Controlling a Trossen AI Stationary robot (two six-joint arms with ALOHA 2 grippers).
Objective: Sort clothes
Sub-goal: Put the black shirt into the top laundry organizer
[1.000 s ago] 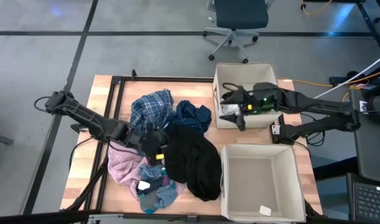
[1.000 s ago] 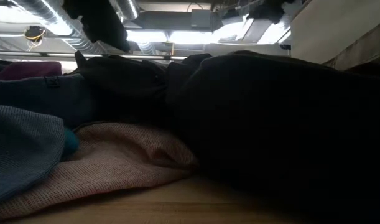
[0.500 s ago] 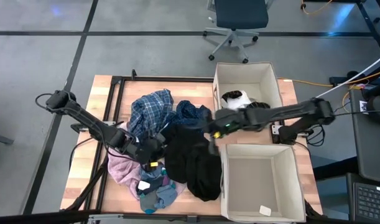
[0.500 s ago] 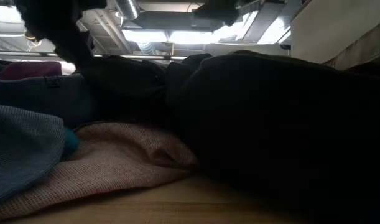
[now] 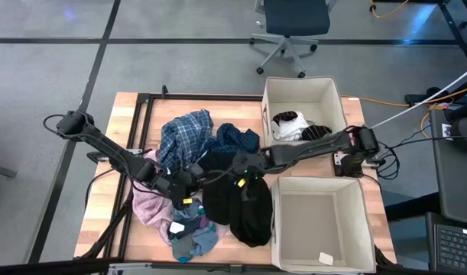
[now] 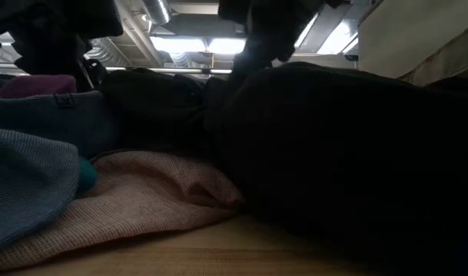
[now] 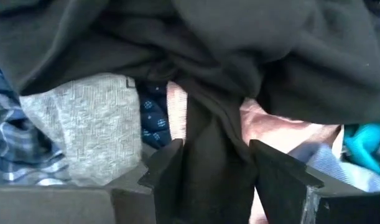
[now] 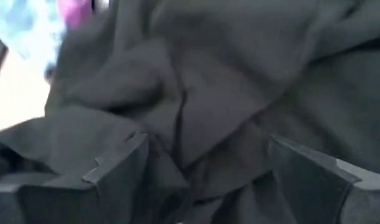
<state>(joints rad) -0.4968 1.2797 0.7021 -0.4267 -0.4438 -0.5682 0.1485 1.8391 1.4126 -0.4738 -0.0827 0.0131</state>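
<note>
Right gripper [image 5: 244, 173], fingers wide, is hanging over the black garment [image 5: 237, 200] at frame centre; left gripper [image 7: 208, 168] is pinching its fold, risking a two-way tug.

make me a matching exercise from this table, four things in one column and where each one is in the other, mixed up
Things:
1. black garment
2. blue plaid garment
3. pale pink garment
4. black-and-white striped garment

Places:
A. inside the far beige bin
B. far side of the pile, beside the navy dotted garment
C. middle of the table, next to the near beige bin, under the right gripper
D. left edge of the pile, near the left gripper

Pairs: 1-C, 2-B, 3-D, 4-A
</note>
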